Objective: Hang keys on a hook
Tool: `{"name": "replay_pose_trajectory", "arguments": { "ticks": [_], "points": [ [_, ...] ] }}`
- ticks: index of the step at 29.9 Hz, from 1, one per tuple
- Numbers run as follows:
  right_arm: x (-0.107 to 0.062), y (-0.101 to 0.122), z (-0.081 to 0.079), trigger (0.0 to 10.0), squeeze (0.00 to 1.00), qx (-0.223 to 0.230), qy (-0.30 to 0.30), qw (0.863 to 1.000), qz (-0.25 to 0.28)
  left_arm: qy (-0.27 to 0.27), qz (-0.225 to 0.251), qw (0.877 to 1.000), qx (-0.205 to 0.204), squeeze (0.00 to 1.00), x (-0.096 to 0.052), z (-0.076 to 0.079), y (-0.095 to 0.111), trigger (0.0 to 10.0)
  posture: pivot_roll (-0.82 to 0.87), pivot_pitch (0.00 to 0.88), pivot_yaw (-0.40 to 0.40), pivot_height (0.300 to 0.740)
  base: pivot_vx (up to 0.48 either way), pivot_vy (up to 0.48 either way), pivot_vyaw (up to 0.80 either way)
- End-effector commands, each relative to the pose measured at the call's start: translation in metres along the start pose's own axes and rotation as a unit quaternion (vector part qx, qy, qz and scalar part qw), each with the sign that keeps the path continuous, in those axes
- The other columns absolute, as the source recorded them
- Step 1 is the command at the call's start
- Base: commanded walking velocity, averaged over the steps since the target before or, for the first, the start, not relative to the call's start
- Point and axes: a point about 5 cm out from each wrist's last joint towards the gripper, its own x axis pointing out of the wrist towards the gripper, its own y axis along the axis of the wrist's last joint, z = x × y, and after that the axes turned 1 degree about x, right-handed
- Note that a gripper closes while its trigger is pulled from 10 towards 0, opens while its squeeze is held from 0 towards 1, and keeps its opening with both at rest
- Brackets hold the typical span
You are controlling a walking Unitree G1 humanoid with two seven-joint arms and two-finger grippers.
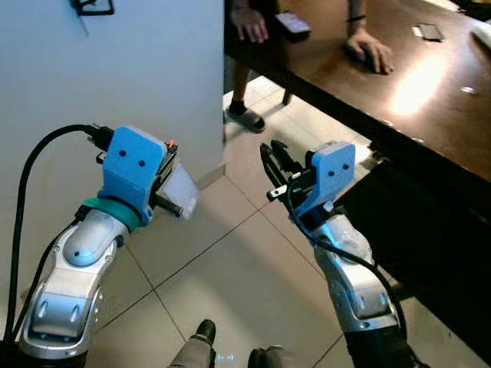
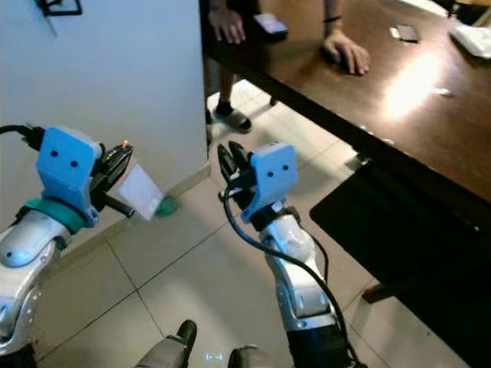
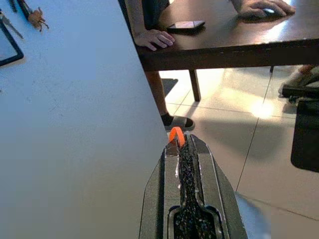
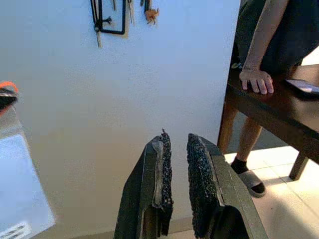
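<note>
While its two black fingers press flat together on a small orange loop [image 3: 176,136], the left gripper [image 1: 165,165] is raised in front of the pale wall [image 1: 153,69], and a clear plastic tag [image 2: 140,192] hangs from the pinched loop just below the fingers; no keys can be made out on it, so whether this is the key set cannot be told. Near it, to the right, the right gripper [image 4: 175,172] is also lifted and points toward the same wall, its fingers nearly closed with a narrow gap between the rough pads and nothing held between them. High on the wall, well above both grippers, a black hook rack [image 4: 110,19] carries a few hanging items, among them a small orange trinket [image 4: 151,14]. Right of the wall stands a dark wooden table [image 1: 430,107], where a person rests both hands [image 1: 249,24] on the top beside a phone [image 1: 292,24]; a sandalled foot [image 1: 245,116] stands on the light tiled floor [image 1: 230,268] below.
</note>
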Motion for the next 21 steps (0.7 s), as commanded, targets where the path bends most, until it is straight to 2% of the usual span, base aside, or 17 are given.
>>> {"name": "replay_pose_trajectory", "arguments": {
  "ticks": [1,14,21],
  "points": [
    [-0.0016,-0.0025,-0.0016,10.0,0.0,0.006,0.0,1.0,-0.004,0.006,0.0,1.0,0.004,0.0,-0.0016,-0.0013,0.0001,10.0,0.08,0.111,0.051,0.74,0.0,0.0,0.79],
    [-0.0016,-0.0025,-0.0001,10.0,0.0,0.004,-0.007,1.0,-0.003,0.015,0.016,1.0,0.008,0.0,0.0002,-0.0028,0.0031,10.0,0.08,0.107,0.052,0.74,0.0,0.0,0.78],
    [-0.0011,-0.0005,0.0044,10.0,0.0,0.016,-0.021,1.0,0.006,0.024,0.026,0.999,0.005,0.0,0.0034,-0.0046,0.0063,10.0,0.08,0.105,0.05,0.74,0.456,0.0,0.0]
  ]
}}
